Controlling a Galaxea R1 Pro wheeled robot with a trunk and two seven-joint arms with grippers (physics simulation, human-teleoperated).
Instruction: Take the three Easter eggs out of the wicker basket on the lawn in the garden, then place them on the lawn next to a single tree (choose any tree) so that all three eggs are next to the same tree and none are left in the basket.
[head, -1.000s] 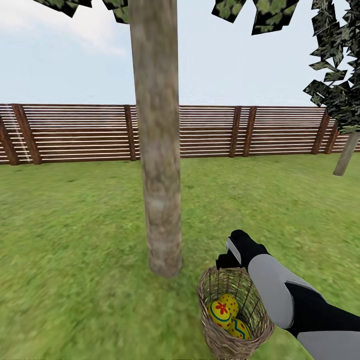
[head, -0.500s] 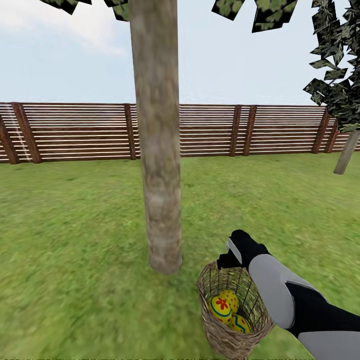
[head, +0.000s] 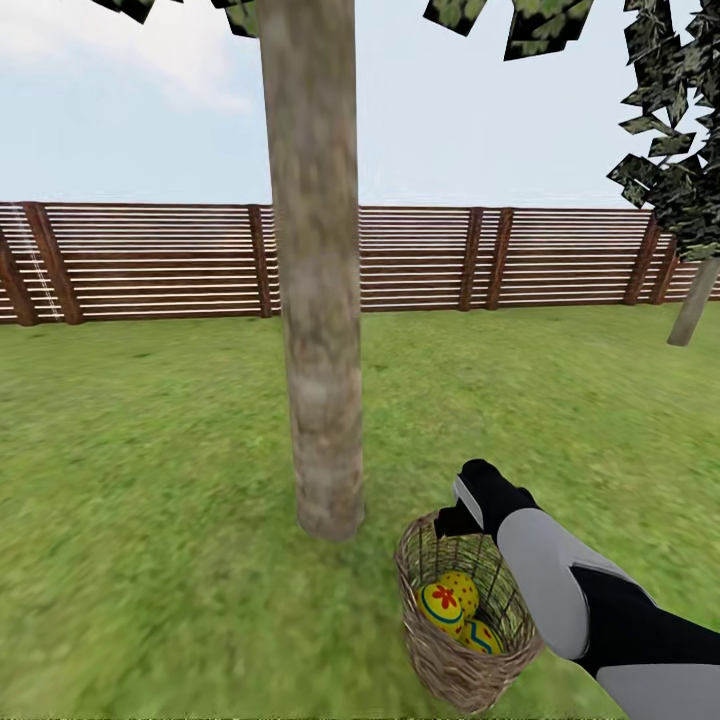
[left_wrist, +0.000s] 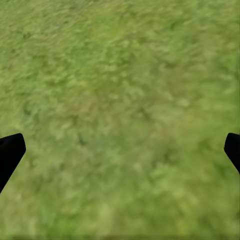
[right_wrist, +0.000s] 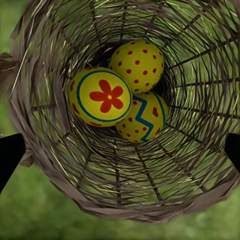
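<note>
Basket standing on the grass below the open, empty right gripper (head: 458, 518); three eggs (right_wrist: 120, 97) still inside. Left gripper (left_wrist: 120, 150) wide open, empty, over grass (head: 150, 500). Tree (head: 318, 300) just beyond. Next, probably: lifting eggs out beside the trunk.

Setting is outdoors, daylight, with even illumination and no hard shadows. Ground cover is mottled green grass (head: 150, 480), flat and continuous up to the boundary. The boundary is a brown fence (head: 150, 262) of horizontal wooden slats between darker posts, running the full width of the head view. Above it is a pale blue sky (head: 150, 120) with faint white cloud at upper left. A slim leaning trunk (head: 693, 305) under dark blocky foliage stands at far right, near the fence.
</note>
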